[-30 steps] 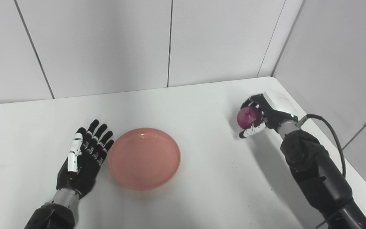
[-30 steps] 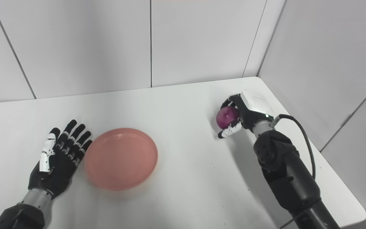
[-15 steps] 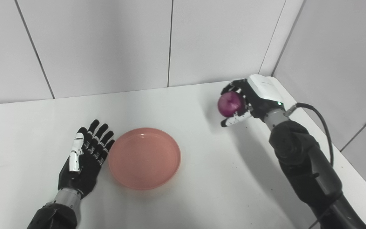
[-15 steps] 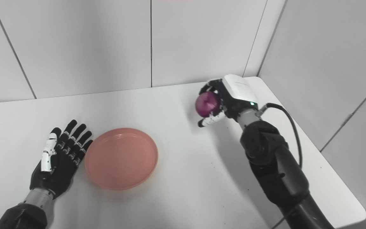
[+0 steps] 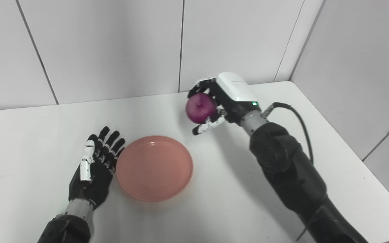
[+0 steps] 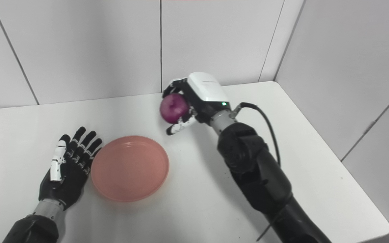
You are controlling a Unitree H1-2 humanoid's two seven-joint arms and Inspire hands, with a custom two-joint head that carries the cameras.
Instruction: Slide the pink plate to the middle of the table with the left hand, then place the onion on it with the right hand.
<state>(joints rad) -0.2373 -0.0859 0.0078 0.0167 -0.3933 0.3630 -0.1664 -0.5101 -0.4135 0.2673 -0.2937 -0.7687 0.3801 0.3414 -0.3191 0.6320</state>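
A pink plate [image 5: 154, 167] lies flat on the white table [image 5: 235, 189], a little left of its middle. My left hand [image 5: 95, 167] rests open on the table, its fingertips against the plate's left rim. A purple onion [image 5: 200, 107] is held in the air by my right hand [image 5: 222, 100], which is shut on it. The onion hangs above the table, beyond and to the right of the plate's far rim.
Grey wall panels close off the back and right sides. The table's right edge [image 6: 360, 175] runs diagonally toward the near right corner. A black cable [image 5: 297, 121] loops from the right wrist.
My right hand has carried the onion up and leftward from the table's far right to near the plate. The left hand has shifted slightly right against the plate, which stayed where it was.
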